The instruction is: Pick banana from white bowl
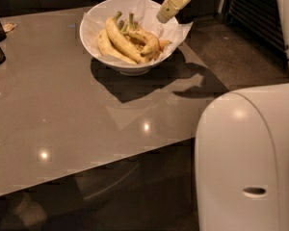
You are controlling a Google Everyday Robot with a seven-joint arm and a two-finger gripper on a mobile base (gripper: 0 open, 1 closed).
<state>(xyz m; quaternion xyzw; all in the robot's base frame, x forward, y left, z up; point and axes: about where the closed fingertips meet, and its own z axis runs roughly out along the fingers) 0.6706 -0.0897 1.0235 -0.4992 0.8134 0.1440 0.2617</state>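
Several bananas fill the white bowl (92, 28) near the worktop's (62, 109) 1 o'clock corner. The banana (148, 41), speckled, lies at the bowl's 3 o'clock side. Step in hand: approach. The claw (163, 17) hovers over the rim at 2 o'clock; it is open. Next move: descend onto the banana. The worktop edge is close at 3 o'clock, with open room at 9 o'clock.
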